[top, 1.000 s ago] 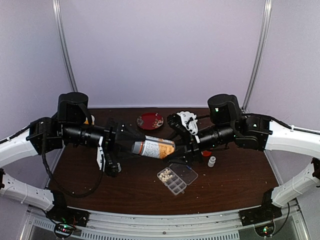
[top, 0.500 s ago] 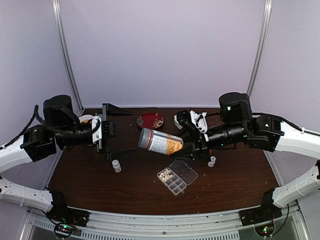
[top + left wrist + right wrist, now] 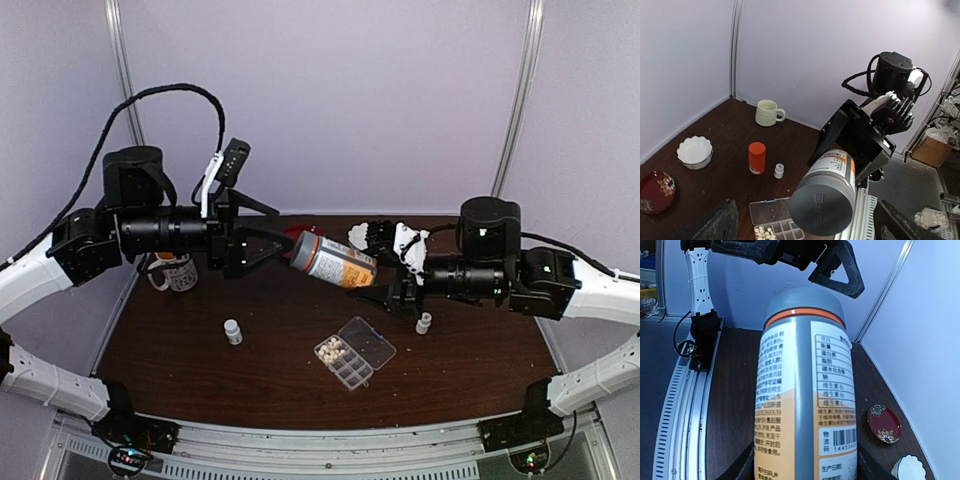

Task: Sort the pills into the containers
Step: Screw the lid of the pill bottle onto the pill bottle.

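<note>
Top external: right claw [image 3: 378, 268] clamps one large bottle [image 3: 330, 260], left claw [image 3: 272, 228] gapes apart, two small white bottles [image 3: 232, 331] [image 3: 424, 322] stand.

Open pill box [image 3: 353, 371], pills [image 3: 331, 349] inside

Right wrist view: bottle [image 3: 800, 390] carries a label in Chinese print.
- Table column reads 项目, 能量, 蛋白质, 脂肪, 碳水化合物, 钠, then three rows starting 维生素.
- Barcode [image 3: 837, 436] sits below the table. Its digits begin 1445; the rest run out of sight around the bottle's side.
- Under the barcode: 生产日期: 20…, cut off.
- Left text block is too fine to read.

Left wrist view: embossed marks on the cap [image 3: 824, 206], illegible.

Top view: dark print on the mug [image 3: 178, 272], illegible.
</note>
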Available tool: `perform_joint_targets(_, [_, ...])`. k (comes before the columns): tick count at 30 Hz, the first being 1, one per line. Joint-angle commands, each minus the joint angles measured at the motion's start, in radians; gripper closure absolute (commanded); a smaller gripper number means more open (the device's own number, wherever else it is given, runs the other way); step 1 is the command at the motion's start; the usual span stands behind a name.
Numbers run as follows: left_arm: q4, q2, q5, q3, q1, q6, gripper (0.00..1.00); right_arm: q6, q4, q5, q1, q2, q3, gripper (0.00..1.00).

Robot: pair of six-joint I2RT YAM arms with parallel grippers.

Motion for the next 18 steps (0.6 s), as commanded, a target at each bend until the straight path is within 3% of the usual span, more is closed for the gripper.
perform_joint_targets(1, [-0.057, 0.041, 0.120, 0.067, 0.053, -0.248, 0.02, -0.042, 0.066, 0.096, 0.022, -0.029, -0.008, 1.00])
perform_joint_targets(18, [-0.032, 0.097, 0.269, 0.050, 0.067, -0.315, 0.05, -0.063, 0.022, 0.127, 0.053, 0.017, 0.041, 1.00])
